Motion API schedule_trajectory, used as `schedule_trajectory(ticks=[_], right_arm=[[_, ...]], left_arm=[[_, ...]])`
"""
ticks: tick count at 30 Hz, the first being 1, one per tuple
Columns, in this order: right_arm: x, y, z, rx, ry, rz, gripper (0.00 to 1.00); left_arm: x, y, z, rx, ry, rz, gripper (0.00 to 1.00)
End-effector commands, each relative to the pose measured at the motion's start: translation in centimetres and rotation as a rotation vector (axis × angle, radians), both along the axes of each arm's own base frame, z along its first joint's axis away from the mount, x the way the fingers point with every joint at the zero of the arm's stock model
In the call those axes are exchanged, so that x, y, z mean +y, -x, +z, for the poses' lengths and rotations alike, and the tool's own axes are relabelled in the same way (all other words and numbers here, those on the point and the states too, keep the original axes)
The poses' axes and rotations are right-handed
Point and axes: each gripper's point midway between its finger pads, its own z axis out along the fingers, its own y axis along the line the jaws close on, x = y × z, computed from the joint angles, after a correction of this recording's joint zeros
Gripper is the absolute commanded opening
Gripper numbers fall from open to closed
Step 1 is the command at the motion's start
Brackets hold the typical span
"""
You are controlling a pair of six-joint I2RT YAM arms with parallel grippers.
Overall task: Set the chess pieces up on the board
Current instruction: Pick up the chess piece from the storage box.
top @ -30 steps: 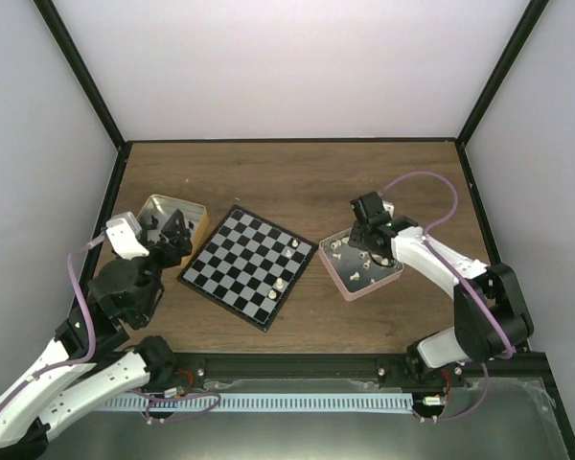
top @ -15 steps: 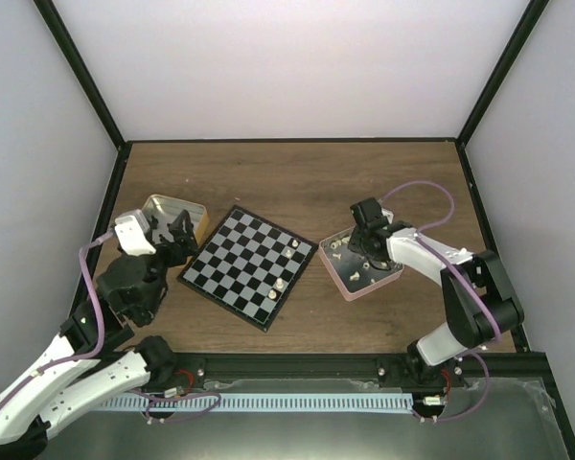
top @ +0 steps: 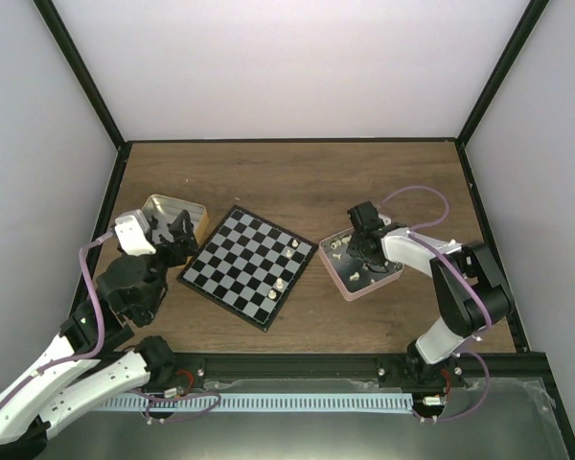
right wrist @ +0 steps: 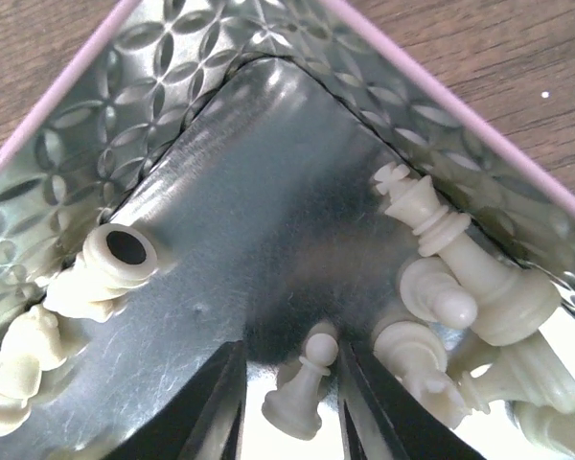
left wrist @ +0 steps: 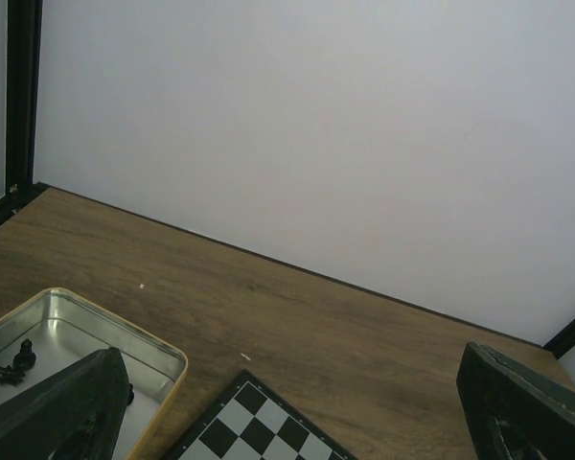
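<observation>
The board lies at the table's middle left, with four cream-white pieces on its right side. My right gripper is down inside the pink tray. In the right wrist view its jaws stand open around a cream pawn lying between them, with a gap on the left side. More cream pieces, a king among them, are heaped at the right. My left gripper hovers open and empty by the gold tin. The tin holds black pieces.
The tray's patterned metal walls close in around the right gripper. More cream pieces lie at the tray's left wall. The board's far corner shows next to the tin. Grey walls enclose the table.
My right gripper has dropped deeper into the pink tray and shifted slightly left. The left gripper turned a little early on, then stayed still.
</observation>
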Motion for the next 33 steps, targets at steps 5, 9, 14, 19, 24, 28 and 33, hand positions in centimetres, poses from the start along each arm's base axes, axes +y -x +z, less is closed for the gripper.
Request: schedule_trajectory(ticks=[5, 9, 14, 19, 24, 28, 33], right_arm=[[-0.6, 0.6, -1.1, 0.033, 0.013, -0.023, 0.20], [-0.3, 1.0, -0.8, 0.033, -0.003, -0.003, 0.26], [-0.4, 1.6, -1.2, 0.055, 0.009, 0.007, 0.26], [-0.2, 2.0, -1.7, 0.069, 0.025, 0.015, 0.22], [0.1, 2.0, -1.3, 0.057, 0.031, 0.027, 0.10], [1.1, 1.1, 0.7, -0.021, 0.008, 0.070, 0.10], [5.1, 0.1, 5.9, -0.203, -0.144, 0.238, 0.10]], left_arm=[[-0.2, -0.2, 0.2, -0.009, -0.002, 0.000, 0.96], [-0.3, -0.3, 0.2, -0.007, -0.006, -0.003, 0.96], [-0.4, -0.3, 0.2, -0.007, -0.005, -0.005, 0.96], [-0.6, -0.4, 0.1, -0.003, -0.009, -0.009, 0.96], [-0.6, -0.5, 0.0, 0.001, -0.015, -0.007, 0.96], [-1.1, -0.7, -0.4, 0.014, -0.033, -0.016, 0.96], [-3.3, -1.6, -1.5, 0.059, -0.079, -0.078, 0.96]])
